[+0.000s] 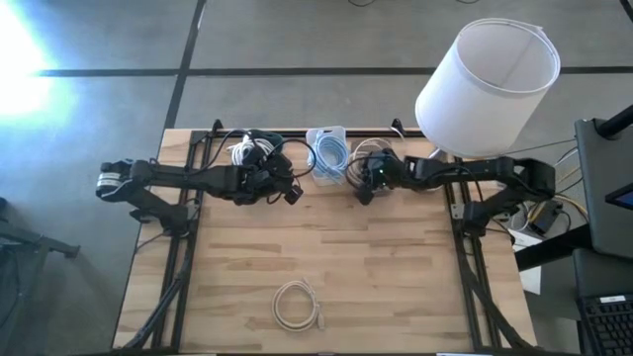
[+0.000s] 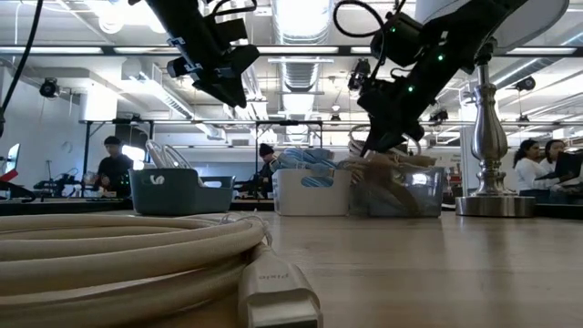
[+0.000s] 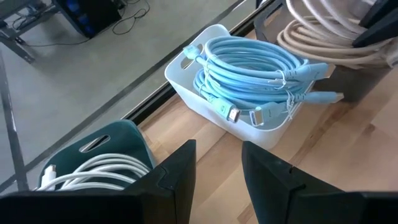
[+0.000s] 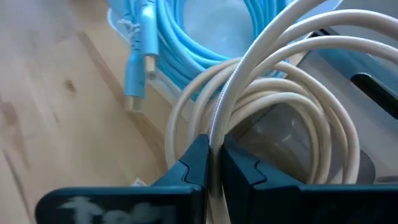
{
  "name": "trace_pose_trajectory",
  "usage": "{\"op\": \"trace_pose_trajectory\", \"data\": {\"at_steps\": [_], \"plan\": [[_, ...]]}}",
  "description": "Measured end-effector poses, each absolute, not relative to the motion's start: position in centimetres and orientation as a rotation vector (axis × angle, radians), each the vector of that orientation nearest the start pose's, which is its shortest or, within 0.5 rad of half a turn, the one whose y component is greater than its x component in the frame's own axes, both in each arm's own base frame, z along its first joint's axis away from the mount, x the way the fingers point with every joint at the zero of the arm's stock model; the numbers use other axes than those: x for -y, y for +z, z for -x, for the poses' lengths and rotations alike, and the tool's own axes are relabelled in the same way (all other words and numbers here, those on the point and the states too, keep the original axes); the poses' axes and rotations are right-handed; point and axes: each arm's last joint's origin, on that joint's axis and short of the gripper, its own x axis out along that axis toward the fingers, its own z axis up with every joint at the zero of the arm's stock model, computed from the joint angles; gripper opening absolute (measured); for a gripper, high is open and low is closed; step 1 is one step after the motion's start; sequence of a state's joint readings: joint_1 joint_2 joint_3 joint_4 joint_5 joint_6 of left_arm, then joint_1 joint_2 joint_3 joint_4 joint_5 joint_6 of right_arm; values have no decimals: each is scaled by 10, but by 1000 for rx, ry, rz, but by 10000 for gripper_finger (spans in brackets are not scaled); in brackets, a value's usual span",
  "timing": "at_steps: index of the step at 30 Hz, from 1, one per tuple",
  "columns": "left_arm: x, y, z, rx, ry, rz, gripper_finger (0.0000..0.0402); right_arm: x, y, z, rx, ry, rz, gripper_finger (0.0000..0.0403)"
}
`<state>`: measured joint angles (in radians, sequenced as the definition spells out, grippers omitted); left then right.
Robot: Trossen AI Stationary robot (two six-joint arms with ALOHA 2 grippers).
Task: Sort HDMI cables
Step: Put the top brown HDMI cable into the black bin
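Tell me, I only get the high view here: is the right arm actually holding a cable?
Observer: Yes. Its wrist view shows the right jaws shut on one strand of a beige coil.
Operator: Is that coil down in its bin?
Observer: Not fully. The low view shows it hanging from the jaws, with its lower loops at the clear bin.
Operator: And the left jaws?
Observer: Open and empty. The left wrist view shows only bare table between them.
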<state>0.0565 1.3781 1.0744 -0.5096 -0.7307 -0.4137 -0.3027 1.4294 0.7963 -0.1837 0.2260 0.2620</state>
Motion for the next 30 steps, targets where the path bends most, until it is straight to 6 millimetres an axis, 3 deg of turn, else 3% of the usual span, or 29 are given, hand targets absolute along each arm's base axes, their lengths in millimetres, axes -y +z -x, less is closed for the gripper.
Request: {"op": "trace_pose_trajectory", "data": {"at_steps": [16, 22, 30], "plan": [[-35, 282, -281, -613, 885, 98, 133, 100, 190, -267, -802, -614, -219, 86], [-35, 282, -281, -614, 886, 98, 133, 99, 204, -264, -750, -593, -187, 110], [-35, 282, -281, -614, 885, 96, 133, 99, 240, -265, -635, -590, -182, 118]]}}
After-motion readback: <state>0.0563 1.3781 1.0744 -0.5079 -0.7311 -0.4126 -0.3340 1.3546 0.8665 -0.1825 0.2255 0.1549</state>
